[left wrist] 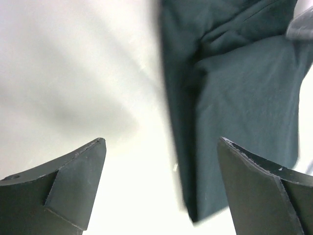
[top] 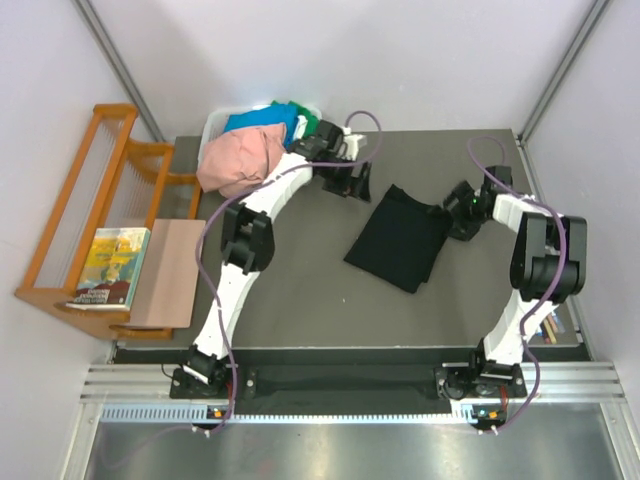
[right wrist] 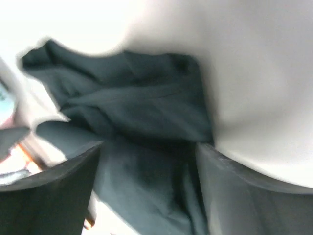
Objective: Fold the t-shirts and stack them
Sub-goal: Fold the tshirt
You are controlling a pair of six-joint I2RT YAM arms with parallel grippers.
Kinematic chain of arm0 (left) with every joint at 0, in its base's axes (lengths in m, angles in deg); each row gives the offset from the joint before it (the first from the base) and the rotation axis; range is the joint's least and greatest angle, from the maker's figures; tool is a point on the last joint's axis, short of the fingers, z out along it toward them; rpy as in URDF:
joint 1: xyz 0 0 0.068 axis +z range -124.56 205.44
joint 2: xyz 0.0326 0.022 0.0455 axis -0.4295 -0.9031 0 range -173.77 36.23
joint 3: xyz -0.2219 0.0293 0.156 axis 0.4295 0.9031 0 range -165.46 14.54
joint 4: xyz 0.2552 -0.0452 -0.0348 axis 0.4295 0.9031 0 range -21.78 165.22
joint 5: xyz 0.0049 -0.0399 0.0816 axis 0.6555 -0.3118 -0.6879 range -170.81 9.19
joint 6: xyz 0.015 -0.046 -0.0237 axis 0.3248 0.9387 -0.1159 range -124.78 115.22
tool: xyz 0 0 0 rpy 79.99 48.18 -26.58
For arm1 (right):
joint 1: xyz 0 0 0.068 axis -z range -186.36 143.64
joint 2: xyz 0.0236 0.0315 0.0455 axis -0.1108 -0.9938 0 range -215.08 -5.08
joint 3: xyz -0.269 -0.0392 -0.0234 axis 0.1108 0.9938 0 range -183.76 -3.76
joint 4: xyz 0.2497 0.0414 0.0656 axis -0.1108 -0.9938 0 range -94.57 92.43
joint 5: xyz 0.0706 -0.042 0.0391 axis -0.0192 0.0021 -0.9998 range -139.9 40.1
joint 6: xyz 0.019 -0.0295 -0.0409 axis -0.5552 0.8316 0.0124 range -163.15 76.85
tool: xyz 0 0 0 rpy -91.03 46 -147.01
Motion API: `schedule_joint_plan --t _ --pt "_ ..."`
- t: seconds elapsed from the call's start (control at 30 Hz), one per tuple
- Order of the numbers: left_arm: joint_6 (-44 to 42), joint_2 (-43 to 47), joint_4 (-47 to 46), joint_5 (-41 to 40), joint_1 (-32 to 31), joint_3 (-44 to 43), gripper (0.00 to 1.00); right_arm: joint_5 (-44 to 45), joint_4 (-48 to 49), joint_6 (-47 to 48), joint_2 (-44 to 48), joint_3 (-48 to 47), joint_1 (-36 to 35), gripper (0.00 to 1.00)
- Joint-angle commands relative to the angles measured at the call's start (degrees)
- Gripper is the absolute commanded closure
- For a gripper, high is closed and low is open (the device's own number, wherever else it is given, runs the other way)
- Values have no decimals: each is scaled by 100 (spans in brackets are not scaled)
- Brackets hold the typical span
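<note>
A black t-shirt (top: 400, 238) lies folded into a rough rectangle on the dark table, slanted, with a bunched right edge. My left gripper (top: 352, 188) hovers just beyond its far left corner, open and empty; in the left wrist view (left wrist: 161, 142) the black shirt (left wrist: 234, 83) lies ahead to the right, near the right finger. My right gripper (top: 460, 222) is at the shirt's right edge, jaws apart, with black cloth (right wrist: 137, 103) beneath and between them (right wrist: 149, 144). A salmon-pink shirt (top: 240, 160), a blue one (top: 262, 120) and a green one (top: 305, 122) are piled at the back left.
A white plastic bin (top: 213, 125) holds the piled shirts at the table's back left corner. A wooden rack (top: 90, 200) with a colourful book (top: 110, 265) and a brown board (top: 165, 270) stand to the left. Purple cables loop over both arms.
</note>
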Motion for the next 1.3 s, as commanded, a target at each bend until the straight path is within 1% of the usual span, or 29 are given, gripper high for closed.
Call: schedule_joint_plan --t 0.0,0.1,0.13,0.17,0.3,0.37,0.4,0.43,0.47,0.5,0.53,0.6,0.63,0.67,0.73,0.77,0.83,0.93,1.03,1.1,1.13,1.17,1.2,1.23,1.27 --pt "-11 1453 80 650 650 384 1 757 -717 488 -231 -945 58 1" --pt "-64 2077 379 906 1002 455 1 1135 -1289 664 -170 -1350 75 0" --pt "-108 2244 441 1064 1091 464 1 1249 -1351 690 39 -1404 84 0" --pt "-143 2576 538 1109 1161 490 1 1276 -1404 708 172 -1448 84 0" --pt "-345 3343 907 1214 1591 656 1 1373 -1842 822 840 -1694 -91 0" --pt "-433 3728 1126 1285 1715 815 1 971 -1827 849 1157 -1616 -214 0" --pt "-459 3870 1162 1328 1811 1103 1 673 -1730 814 1236 -1346 -249 0" --pt "-503 4011 1180 1329 1847 1288 1 0 -1599 709 1350 -1178 -293 0" --pt "-504 4299 1180 1250 1873 1482 1 -355 -1223 665 1377 -993 -442 0" --pt "-669 4433 1163 1215 1926 1849 1 -628 -1133 621 1360 -739 -530 0" --pt "-775 4565 1154 1171 1961 1992 1 -1153 -1001 542 1247 -606 -609 0" --pt "-837 4855 1128 1092 2066 2290 1 -1700 -317 349 1106 -194 -707 0" --pt "-864 4926 1128 1074 2102 2344 1 -2147 -62 78 887 -78 -881 0" --pt "-864 5022 1119 1074 2146 2380 1 -2343 332 -29 737 1 -944 0" --pt "-864 5058 1145 1091 2251 2389 1 -2589 607 -214 308 124 -997 0" --pt "-864 5067 1154 1100 2278 2389 1 -2686 939 -293 140 177 -1014 0" --pt "-864 5049 1224 1153 2304 2380 1 -2853 1292 -547 -281 300 -997 0" --pt "-899 5084 1251 1153 2322 2415 1 -2645 1320 -496 -739 283 -997 0" --pt "-943 5111 1268 1135 2339 2503 1 -2442 1005 -382 -942 213 -997 0" --pt "-969 5102 1294 1118 2348 2556 1 -2345 829 -364 -716 152 -1067 0" --pt "-987 5119 1286 1127 2348 2573 1 -2136 680 -260 -331 73 -1102 0" --pt "-996 5120 1268 1118 2348 2600 1 -2064 374 -189 -154 -24 -1189 0" --pt "-987 5102 1259 1118 2357 2626 1 -1994 206 -67 31 -251 -1242 0" --pt "-987 5093 1259 1127 2357 2635 1 -1880 91 -31 381 -340 -1365 0" --pt "-978 5085 1251 1144 2357 2626 1 -1826 -102 5 523 -411 -1436 0"
